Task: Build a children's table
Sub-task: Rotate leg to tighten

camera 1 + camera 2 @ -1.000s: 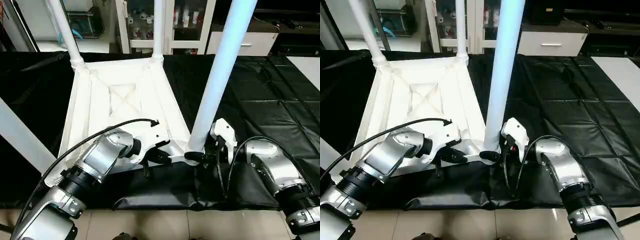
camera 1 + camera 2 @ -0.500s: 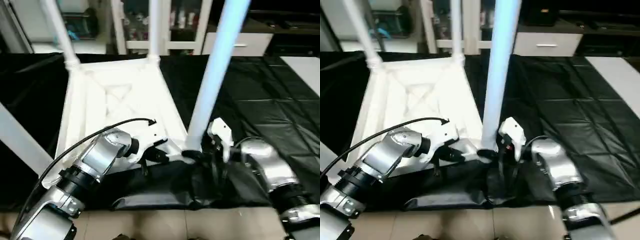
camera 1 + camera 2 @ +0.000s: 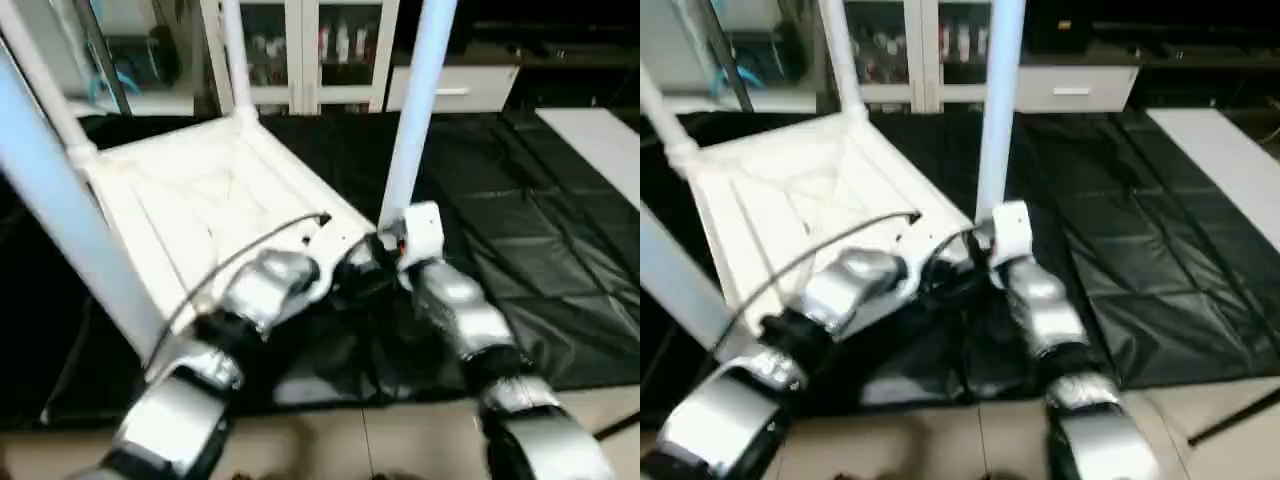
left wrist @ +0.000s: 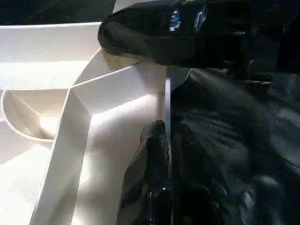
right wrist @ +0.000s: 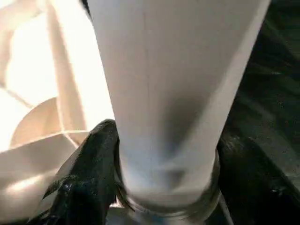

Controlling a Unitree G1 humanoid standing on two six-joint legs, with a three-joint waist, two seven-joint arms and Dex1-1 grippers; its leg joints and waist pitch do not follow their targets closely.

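The children's table lies upside down, its white ribbed top (image 3: 190, 195) on the black cover, with legs standing up from the corner sockets. My right gripper (image 3: 383, 247) is shut on the base of the near right leg (image 3: 412, 110), one black finger (image 5: 86, 180) on each side of the tube (image 5: 173, 70) just above its socket. My left gripper (image 3: 348, 272) is right beside it, shut on the thin rim of the top (image 4: 126, 93) at that same corner, fingers (image 4: 147, 178) pinching the edge. The near left leg (image 3: 70, 225) rises large at the picture's left.
The black-covered work table (image 3: 530, 200) stretches to the right and behind. Its front edge meets the tiled floor (image 3: 400, 440) just below my forearms. Glass-door cabinets (image 3: 320, 40) and a white drawer unit (image 3: 455, 92) stand behind the table.
The whole picture has swung and tilted, so the camera has moved. Both grippers stay at the same corner with the same grips.
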